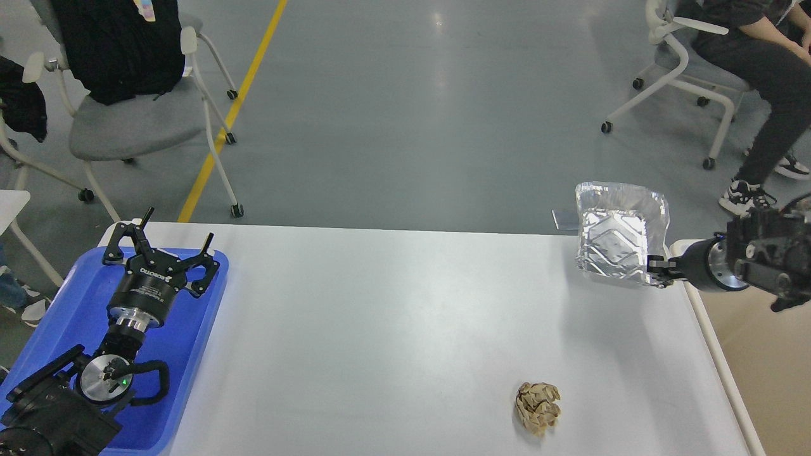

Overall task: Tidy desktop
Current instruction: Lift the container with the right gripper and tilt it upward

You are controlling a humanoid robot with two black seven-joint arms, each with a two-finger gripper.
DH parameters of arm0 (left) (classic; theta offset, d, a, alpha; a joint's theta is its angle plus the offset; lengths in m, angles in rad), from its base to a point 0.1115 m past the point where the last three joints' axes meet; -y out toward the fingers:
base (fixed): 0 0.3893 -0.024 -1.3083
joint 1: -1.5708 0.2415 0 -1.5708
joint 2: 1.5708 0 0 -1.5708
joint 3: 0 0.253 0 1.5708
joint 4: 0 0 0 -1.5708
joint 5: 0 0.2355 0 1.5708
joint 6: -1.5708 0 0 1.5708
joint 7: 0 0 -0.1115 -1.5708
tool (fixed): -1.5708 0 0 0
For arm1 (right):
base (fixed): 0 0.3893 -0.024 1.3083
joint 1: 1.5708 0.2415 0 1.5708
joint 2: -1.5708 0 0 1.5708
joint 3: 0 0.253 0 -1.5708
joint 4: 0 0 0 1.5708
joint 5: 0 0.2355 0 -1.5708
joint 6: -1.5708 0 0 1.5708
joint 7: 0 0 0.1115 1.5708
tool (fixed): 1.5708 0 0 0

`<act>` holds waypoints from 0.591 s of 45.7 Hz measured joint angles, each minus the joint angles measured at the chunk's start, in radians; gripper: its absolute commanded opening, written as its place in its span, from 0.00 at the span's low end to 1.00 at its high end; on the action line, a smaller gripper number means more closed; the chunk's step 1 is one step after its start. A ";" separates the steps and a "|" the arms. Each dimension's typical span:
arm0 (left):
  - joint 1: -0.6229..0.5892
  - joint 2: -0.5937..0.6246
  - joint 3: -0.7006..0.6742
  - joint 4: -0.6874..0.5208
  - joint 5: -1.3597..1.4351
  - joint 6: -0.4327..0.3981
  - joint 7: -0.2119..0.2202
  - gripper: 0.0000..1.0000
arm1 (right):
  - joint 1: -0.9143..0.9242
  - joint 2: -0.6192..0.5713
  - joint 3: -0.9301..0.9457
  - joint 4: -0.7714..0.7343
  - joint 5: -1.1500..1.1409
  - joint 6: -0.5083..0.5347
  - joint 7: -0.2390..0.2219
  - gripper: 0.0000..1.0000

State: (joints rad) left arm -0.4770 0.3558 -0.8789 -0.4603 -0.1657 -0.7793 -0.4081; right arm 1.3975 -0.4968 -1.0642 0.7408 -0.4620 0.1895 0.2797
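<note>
The desktop is the white tabletop filling the lower middle of the head view, mostly bare. Off the desktop's right edge sits a beige bin with a white rim, only partly in view. On the desktop's left end lies a blue tray, and the left gripper hovers over the tray's far part with its fingers spread wide and nothing between them. Above the desktop's far right corner, an empty foil tray hangs tilted on edge, its hollow facing the camera, clear of the surface. The right gripper pinches that foil tray by its lower right rim. Near the desktop's front edge, right of centre, rests a crumpled brown paper ball.

The step in hand looks like carrying the foil to the bin. Thin foil probably bends easily, so a steady pinch and slow swing seem wise, releasing only once it is wholly past the bin's rim. The paper ball would remain.
</note>
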 measured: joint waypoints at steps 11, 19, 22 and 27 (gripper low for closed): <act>0.000 0.000 0.000 0.000 0.000 0.000 0.000 0.99 | 0.358 -0.081 -0.125 0.313 -0.041 0.036 0.001 0.00; 0.000 0.000 0.000 0.000 0.000 0.000 0.000 0.99 | 0.569 -0.104 -0.190 0.437 -0.050 0.109 0.001 0.00; 0.000 0.000 0.000 0.000 0.000 0.000 0.000 0.99 | 0.636 -0.108 -0.207 0.466 -0.052 0.140 0.001 0.00; 0.000 0.000 0.000 0.000 0.000 0.000 0.000 0.99 | 0.727 -0.113 -0.225 0.498 -0.054 0.195 0.001 0.00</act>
State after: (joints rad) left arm -0.4771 0.3559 -0.8789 -0.4602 -0.1656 -0.7793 -0.4081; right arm 2.1240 -0.6096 -1.2892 1.2391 -0.5156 0.3848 0.2807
